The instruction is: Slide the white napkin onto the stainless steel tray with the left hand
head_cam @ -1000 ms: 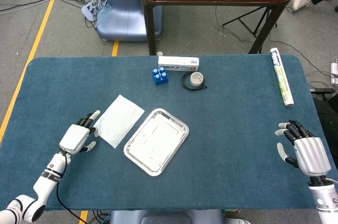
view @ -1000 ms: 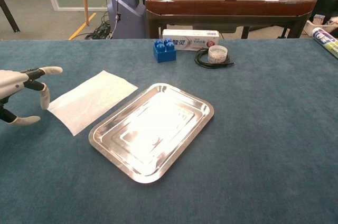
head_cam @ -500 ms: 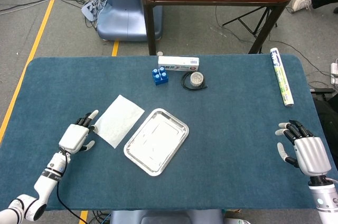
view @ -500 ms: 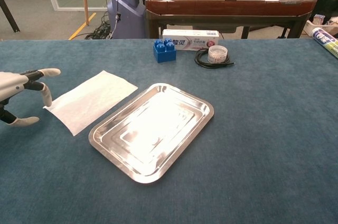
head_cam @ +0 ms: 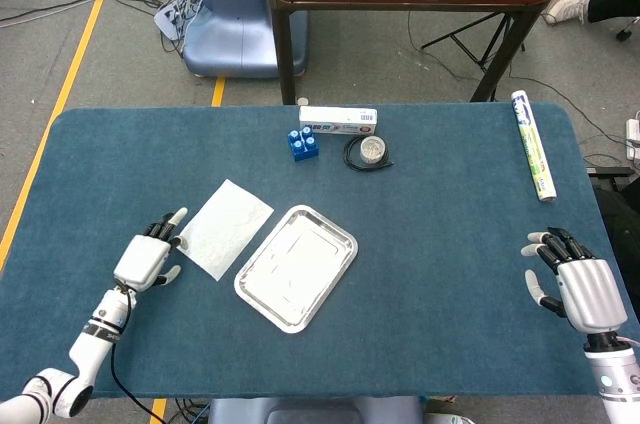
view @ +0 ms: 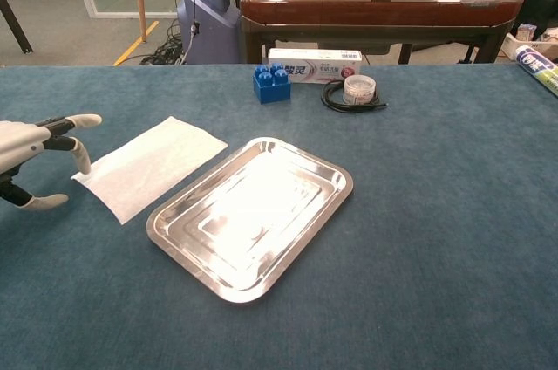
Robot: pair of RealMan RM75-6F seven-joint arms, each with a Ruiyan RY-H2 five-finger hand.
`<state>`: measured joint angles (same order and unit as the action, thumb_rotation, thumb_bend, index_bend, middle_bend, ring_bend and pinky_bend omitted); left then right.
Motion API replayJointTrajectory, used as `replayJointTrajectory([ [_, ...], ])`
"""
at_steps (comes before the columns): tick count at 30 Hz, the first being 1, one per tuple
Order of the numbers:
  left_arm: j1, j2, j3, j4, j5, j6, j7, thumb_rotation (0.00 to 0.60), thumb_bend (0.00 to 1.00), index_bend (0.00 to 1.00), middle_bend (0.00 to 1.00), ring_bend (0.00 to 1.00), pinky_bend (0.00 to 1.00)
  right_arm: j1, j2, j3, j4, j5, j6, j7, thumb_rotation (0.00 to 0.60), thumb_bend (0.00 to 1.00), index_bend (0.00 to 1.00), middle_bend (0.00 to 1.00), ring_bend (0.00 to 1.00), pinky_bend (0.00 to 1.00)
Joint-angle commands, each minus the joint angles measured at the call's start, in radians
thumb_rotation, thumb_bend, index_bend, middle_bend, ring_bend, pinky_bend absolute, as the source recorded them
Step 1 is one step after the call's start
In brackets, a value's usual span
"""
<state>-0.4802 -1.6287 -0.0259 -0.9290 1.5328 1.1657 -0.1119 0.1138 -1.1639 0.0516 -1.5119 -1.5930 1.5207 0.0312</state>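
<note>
Left hand (head_cam: 147, 260) slightly nearer the napkin (head_cam: 225, 228) edge than before, fingers (view: 80, 157) spread, empty.

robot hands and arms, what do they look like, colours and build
The left hand and right hand have white shell backs, black fingers and pale grey-white tips. The forearms are slim and white, with a black-and-silver ring at each wrist. A thin black cable hangs beside the left forearm.
</note>
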Motion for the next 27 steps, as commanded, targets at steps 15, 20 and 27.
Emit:
replayJointTrajectory([
  [15,0.002,-0.058,0.012,0.065,0.011,0.023,-0.036,0.6,0.29,0.39,0.0,0.0,0.17,-0.001,0.003,0.0,-0.002,-0.001,0.003,0.007,0.6,0.45,0.4,0.31,0.18,0.41],
  [20,-0.003,-0.08,0.009,0.09,0.013,0.032,-0.039,0.6,0.26,0.38,0.0,0.0,0.17,-0.001,0.003,0.0,-0.001,-0.001,0.002,0.008,0.6,0.45,0.4,0.31,0.18,0.41],
  [27,-0.003,-0.106,0.0,0.112,0.012,0.057,-0.048,0.6,0.25,0.37,0.0,0.0,0.17,0.0,0.004,0.0,-0.001,-0.001,0.001,0.008,0.6,0.45,0.4,0.31,0.18,0.41],
])
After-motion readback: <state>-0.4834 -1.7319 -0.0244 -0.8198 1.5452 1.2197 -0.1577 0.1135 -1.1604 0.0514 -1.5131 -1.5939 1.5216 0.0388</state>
